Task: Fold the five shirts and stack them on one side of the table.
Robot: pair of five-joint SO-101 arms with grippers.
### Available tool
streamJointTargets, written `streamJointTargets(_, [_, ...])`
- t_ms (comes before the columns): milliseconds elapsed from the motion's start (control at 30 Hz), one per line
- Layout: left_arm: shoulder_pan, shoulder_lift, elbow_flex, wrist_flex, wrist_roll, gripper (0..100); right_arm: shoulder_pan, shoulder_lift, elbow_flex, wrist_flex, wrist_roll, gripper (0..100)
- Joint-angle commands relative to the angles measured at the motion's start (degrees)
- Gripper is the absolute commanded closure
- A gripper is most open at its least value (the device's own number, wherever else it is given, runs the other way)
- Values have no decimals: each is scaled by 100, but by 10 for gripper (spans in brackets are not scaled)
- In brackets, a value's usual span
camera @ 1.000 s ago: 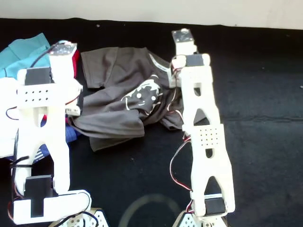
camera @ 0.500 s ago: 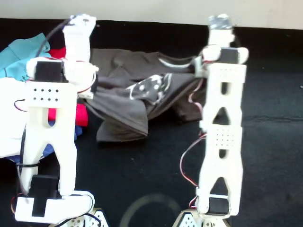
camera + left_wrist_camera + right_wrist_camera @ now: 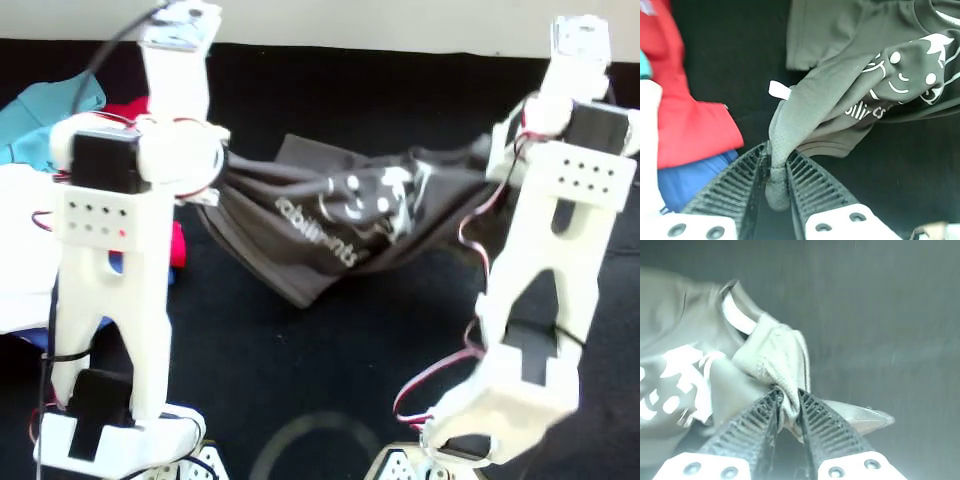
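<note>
The dark grey shirt (image 3: 340, 225) is being held stretched over the table (image 3: 300, 375). Its ends are being clamped by the left claw (image 3: 776, 152) and right claw (image 3: 787, 395).

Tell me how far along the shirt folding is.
Nothing looks folded or stacked yet. In hand: the dark grey shirt hangs stretched between the left gripper and right gripper, both shut on it. Left to do: the red shirt, teal shirt and blue shirt lie heaped unfolded.
</note>
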Motion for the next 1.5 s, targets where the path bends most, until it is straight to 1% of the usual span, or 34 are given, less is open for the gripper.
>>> streamJointTargets(0, [180, -198, 549, -35, 35, 992, 66, -1033, 1938, -180, -44, 993])
streamJointTargets(200, [154, -207, 2352, -862, 35, 992, 444, -2765, 4708, -1525, 88, 993])
streamJointTargets(367, [127, -207, 3635, -1371, 26, 992, 734, -3987, 6782, -2475, 888, 993])
streamJointTargets(433, [31, -215, 3916, -1389, 26, 992, 989, -4268, 7354, -2756, 1213, 993])
streamJointTargets(533, [-145, -224, 4171, -1354, 18, 992, 1481, -4567, 7899, -2870, 1644, 993])
streamJointTargets(600, [-268, -242, 4224, -1345, 0, 992, 1859, -4716, 7996, -2870, 1820, 993])
streamJointTargets(667, [-312, -251, 4224, -1284, -211, 992, 2185, -4857, 7987, -2862, 1925, 993])
streamJointTargets(733, [-303, -251, 4154, -1064, -334, 992, 2343, -5015, 7996, -2844, 2004, 993])
streamJointTargets(800, [-251, -251, 4145, -941, -343, 992, 2352, -5156, 8040, -2800, 2066, 993])
streamJointTargets(1033, [-207, -251, 4154, -914, -343, 992, 2211, -5596, 7996, -1789, 2233, 993])
streamJointTargets(1200, [-233, -251, 4154, -651, -334, 992, 2211, -5815, 7468, -1191, 2514, 990])
streamJointTargets(1300, [-233, -251, 4154, -651, -334, 992, 2211, -5824, 6888, -822, 2497, 926])
streamJointTargets(1400, [-233, -251, 4154, -668, -334, 992, 2211, -5824, 6308, -435, 2488, 805])
streamJointTargets(1467, [-233, -251, 4154, -677, -334, 992, 2211, -5824, 5912, -242, 2479, 743])
